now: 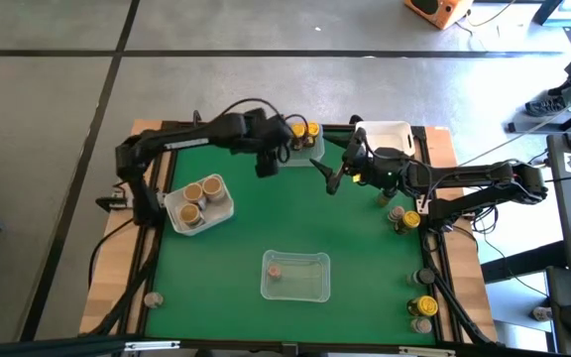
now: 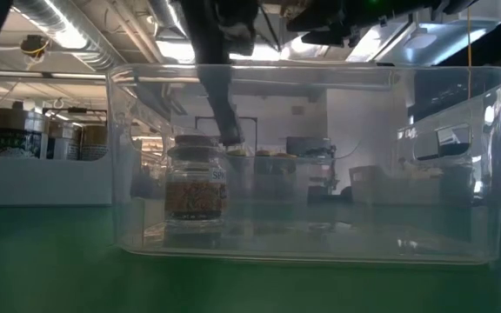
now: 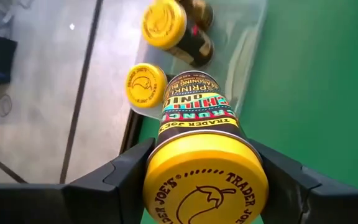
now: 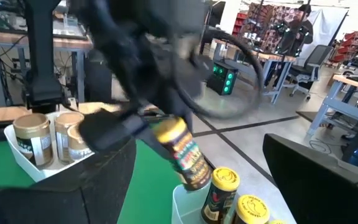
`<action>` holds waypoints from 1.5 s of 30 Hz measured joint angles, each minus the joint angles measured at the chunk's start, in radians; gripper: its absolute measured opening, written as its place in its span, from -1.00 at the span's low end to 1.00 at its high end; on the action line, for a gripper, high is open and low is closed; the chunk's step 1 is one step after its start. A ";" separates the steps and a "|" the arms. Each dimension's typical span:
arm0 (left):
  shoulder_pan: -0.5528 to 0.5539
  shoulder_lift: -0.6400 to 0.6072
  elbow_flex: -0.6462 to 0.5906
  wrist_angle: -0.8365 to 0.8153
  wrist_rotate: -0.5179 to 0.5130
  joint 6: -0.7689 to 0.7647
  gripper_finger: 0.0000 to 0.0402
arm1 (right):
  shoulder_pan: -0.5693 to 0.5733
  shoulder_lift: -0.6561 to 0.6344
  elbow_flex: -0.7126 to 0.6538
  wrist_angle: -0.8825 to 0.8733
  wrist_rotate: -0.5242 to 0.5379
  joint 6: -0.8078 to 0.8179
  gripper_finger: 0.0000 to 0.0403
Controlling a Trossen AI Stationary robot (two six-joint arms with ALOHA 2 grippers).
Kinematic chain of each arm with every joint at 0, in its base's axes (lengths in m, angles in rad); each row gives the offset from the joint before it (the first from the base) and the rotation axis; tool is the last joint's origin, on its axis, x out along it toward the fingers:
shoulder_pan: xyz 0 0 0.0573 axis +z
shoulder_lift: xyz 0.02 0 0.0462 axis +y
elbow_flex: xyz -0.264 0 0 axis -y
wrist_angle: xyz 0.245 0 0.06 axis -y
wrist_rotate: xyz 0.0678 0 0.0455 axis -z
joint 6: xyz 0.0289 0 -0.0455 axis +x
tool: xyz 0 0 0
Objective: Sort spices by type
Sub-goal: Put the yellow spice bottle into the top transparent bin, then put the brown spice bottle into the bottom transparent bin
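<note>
Left gripper [image 3: 204, 186] clamped on a yellow-lidded jar [image 3: 199, 155], held between both fingers, above a tub [image 1: 303, 149] with three like jars; right gripper [image 1: 333, 177] spread wide, empty, nearby.

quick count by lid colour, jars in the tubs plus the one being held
yellow-lid jars: 4
tan-lid jars: 3
pinkish-brown-lid jars: 1
total: 8
</note>
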 joint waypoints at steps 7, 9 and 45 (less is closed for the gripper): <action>0.063 0.099 -0.001 0.016 0.031 0.075 0.16 | 0.000 0.000 0.000 0.000 0.011 -0.004 0.74; 0.071 0.113 -0.001 0.022 0.031 0.076 0.16 | 0.000 0.000 0.000 -0.001 0.011 -0.004 0.74; 0.101 0.186 0.033 0.027 0.078 0.020 0.63 | 0.000 0.000 0.000 -0.002 0.011 -0.004 0.74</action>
